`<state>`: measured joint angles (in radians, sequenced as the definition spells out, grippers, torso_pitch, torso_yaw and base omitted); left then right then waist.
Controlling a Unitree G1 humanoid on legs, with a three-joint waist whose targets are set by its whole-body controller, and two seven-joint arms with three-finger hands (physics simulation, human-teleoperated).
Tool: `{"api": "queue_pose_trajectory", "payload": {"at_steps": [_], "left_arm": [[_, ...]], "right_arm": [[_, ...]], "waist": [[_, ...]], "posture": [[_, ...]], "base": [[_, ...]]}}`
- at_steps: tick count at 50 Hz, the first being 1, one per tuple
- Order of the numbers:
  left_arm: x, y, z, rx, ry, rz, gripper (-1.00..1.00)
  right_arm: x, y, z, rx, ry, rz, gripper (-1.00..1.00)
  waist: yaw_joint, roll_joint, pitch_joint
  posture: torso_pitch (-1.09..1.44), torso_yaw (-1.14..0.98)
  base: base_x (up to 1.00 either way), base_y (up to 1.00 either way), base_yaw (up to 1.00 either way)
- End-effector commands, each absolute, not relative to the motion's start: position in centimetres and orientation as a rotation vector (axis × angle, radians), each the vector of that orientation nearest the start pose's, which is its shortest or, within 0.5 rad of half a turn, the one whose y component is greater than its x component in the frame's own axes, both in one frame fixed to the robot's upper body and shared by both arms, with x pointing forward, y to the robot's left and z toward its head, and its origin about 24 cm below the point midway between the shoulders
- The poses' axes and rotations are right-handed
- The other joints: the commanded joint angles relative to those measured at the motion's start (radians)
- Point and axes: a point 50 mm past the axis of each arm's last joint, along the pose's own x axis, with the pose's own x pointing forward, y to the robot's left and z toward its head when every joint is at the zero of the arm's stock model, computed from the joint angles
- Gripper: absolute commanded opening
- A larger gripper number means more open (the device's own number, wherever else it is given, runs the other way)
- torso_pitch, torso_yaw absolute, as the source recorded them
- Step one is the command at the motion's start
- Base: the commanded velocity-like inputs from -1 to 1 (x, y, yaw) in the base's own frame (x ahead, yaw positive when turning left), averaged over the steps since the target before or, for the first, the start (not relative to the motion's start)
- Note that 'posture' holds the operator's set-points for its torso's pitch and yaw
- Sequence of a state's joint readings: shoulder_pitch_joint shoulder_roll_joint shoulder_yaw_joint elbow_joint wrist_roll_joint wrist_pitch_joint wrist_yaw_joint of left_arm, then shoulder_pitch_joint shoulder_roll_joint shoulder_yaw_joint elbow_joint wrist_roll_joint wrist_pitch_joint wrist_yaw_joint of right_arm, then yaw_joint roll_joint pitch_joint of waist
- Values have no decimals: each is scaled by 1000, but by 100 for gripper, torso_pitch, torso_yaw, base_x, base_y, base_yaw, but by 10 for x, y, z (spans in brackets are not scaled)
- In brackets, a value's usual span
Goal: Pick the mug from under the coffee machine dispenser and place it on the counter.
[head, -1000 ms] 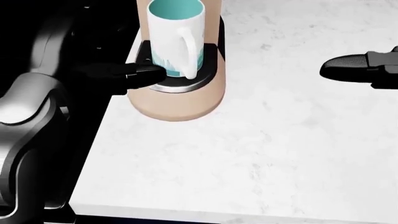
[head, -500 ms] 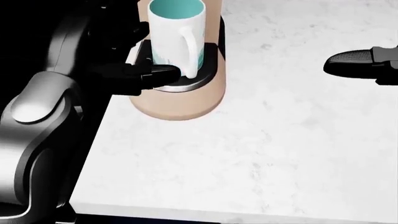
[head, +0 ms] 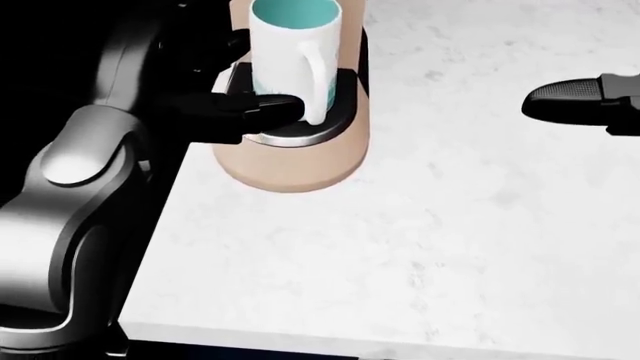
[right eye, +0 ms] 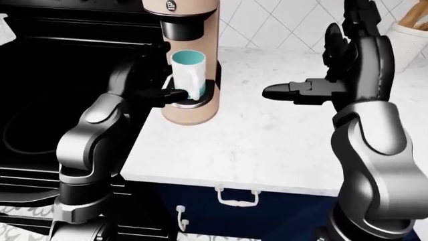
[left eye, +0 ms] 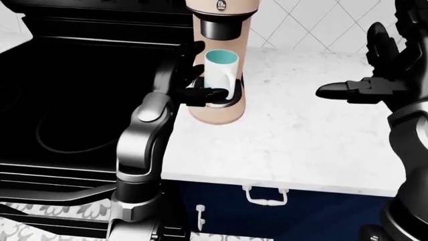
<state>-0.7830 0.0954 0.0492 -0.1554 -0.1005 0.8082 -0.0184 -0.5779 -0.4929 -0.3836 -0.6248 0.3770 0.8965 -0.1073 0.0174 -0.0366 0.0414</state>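
Since a second ago your left hand (head: 235, 105) has pushed further in toward the mug (head: 292, 56): one finger (head: 265, 107) now lies across the mug's base where before it covered less of it. The machine and mug also sit slightly further right in the head view.

Bench (head: 450, 225) edge runs down just left of the coffee machine (left eye: 219, 100); the black stove (left eye: 66, 100) lies beyond it. The marble to the right of the machine is open room, up to your right hand (right eye: 321, 90).

Left arm reaches in from the stove side, elbow bent, fingers spread about the mug, one above and one low; you cannot tell from these views whether they grip it. Right hand hovers above the bench, well apart from the machine, fingers apart, one pointing toward the machine.

The mug stands upright on the machine's drip tray (head: 300, 131), under the dispenser (left eye: 221, 27), handle facing you. Its teal interior shows no contents.
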Motion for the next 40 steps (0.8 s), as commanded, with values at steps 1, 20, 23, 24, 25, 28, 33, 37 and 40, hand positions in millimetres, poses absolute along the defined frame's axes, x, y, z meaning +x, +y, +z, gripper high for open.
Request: {"api": "queue_pose_trajectory", "payload": {"at_steps": [1, 20, 23, 24, 25, 28, 33, 37, 40], "left_arm": [[333, 104, 251, 41, -203, -228, 51], [336, 93, 245, 54, -184, -264, 73], [337, 90, 246, 52, -185, -270, 73], [338, 89, 246, 52, -184, -271, 73], [338, 88, 246, 51, -183, -272, 73], [340, 85, 248, 46, -189, -274, 73], [350, 83, 255, 110, -246, -203, 72], [354, 76, 255, 110, -260, -167, 66], [358, 75, 254, 124, -285, -103, 8]], "right_arm": [[249, -228, 297, -123, -477, -164, 100], [247, -228, 299, -127, -482, -162, 100], [247, -229, 299, -127, -482, -163, 100], [247, -229, 299, -128, -482, -162, 100], [247, -229, 299, -128, -482, -163, 100], [247, -229, 299, -127, -482, -163, 100], [246, -229, 298, -126, -482, -163, 100], [245, -229, 299, -126, -485, -164, 100], [245, -230, 299, -125, -486, -167, 100]], "waist": [[-1, -3, -26], [0, -6, -25], [0, -7, -25], [0, -7, -25], [0, -7, -25], [0, -8, -25], [2, -11, -25], [1, -15, -25], [1, -16, -26]], "posture": [[0, 0], [0, 0], [0, 0], [0, 0], [0, 0], [0, 0], [0, 0], [0, 0], [0, 0]], "base": [[0, 0, 0], [0, 0, 0], [0, 0, 0], [0, 0, 0], [0, 0, 0], [0, 0, 0], [0, 0, 0], [0, 0, 0], [0, 0, 0]]}}
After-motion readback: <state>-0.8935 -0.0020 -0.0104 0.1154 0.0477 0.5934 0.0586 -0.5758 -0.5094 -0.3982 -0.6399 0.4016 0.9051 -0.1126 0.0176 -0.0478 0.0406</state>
